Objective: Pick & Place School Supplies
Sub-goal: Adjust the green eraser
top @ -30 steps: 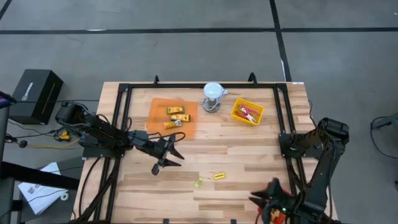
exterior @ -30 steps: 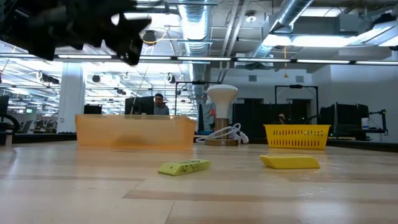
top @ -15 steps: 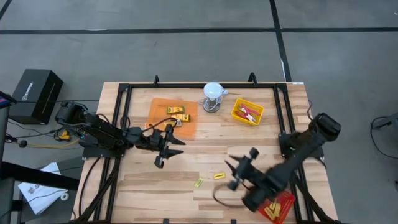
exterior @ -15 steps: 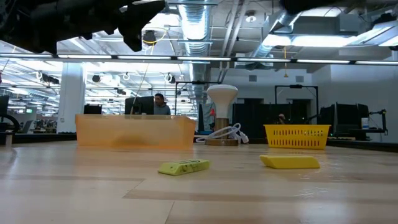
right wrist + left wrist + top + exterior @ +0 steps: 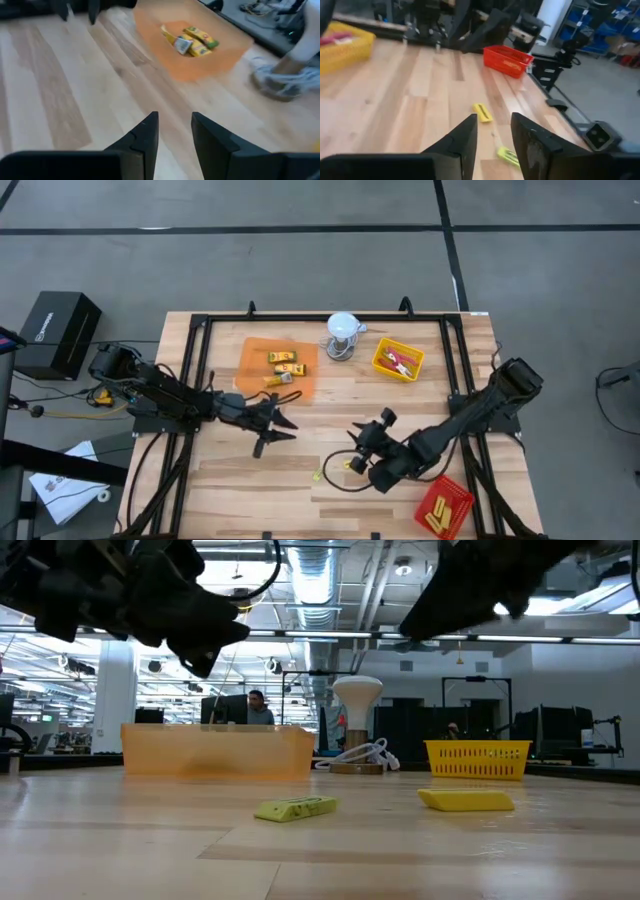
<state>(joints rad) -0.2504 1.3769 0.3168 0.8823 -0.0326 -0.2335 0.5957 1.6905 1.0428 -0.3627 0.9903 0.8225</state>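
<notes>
2 loose supplies are seen on the bare wood near the front of the table: a yellow packet (image 5: 352, 464) and a smaller yellow-green block (image 5: 318, 475), close together but apart. In the low view the packet (image 5: 466, 800) and the block (image 5: 295, 808) both lie flat, and from above the packet's long axis is seen to run roughly across the table.

The right gripper (image 5: 362, 443) is placed just beside the packet, on its far side and slightly toward the right; the packet appears to lie almost under it. Its fingers (image 5: 145, 135) are shown parted by a narrow gap, with nothing held between them. The left gripper (image 5: 277, 425) hangs above the wood between the orange tray (image 5: 254, 352) and the 2 loose items, well apart from both; the packet (image 5: 481, 112) and the block (image 5: 508, 156) are seen ahead of its fingers (image 5: 462, 142), which are likewise parted and empty.

The right arm is judged the nearer of the 2 to the packet, so the coming grasp would most likely fall to it, with the jaws set across the packet's short side. Other supplies are already held in the orange tray, the yellow tray (image 5: 381, 364) and the red tray (image 5: 428, 502).
</notes>
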